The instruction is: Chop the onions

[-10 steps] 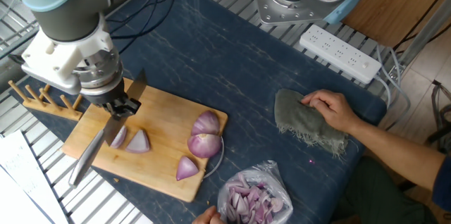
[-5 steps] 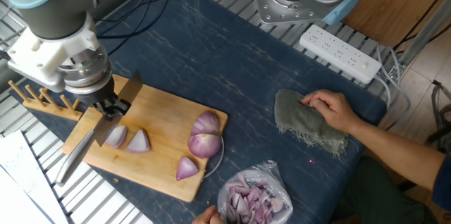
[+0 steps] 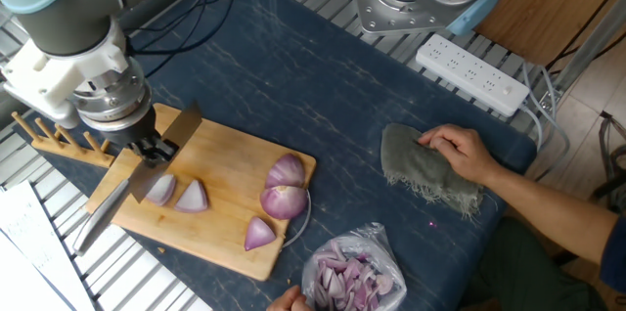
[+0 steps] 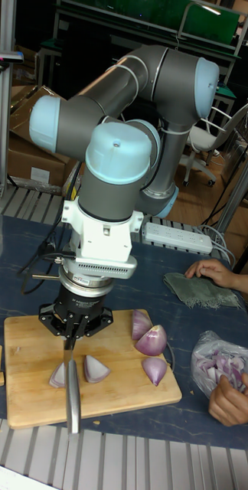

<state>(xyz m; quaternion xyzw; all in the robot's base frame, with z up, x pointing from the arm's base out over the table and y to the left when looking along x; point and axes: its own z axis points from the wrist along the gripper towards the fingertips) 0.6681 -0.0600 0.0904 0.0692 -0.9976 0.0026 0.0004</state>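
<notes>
Several peeled red onions lie on a wooden cutting board (image 3: 227, 153). Two small wedges (image 3: 162, 190) (image 3: 193, 197) sit at its left, a third wedge (image 3: 259, 234) at the front, and two larger halves (image 3: 286, 169) (image 3: 284, 202) at the right. My gripper (image 3: 153, 151) hangs over the board's left end, shut on a knife (image 3: 102, 219). The handle slants down-left past the board's edge, just left of the leftmost wedge (image 4: 59, 375). In the tall fixed view the gripper (image 4: 74, 326) holds the knife (image 4: 73, 394) with its handle toward the table's front.
A clear bag of onion bits (image 3: 348, 277) lies at the front right, held by a person's hand. Another hand (image 3: 460, 151) rests on a grey cloth (image 3: 423, 170). A power strip (image 3: 471, 74) lies at the back right. A wooden peg rack (image 3: 59, 137) stands left of the board.
My gripper and the knife have shifted left and slightly back, away from the two small wedges. The onions, bag and hands have not moved.
</notes>
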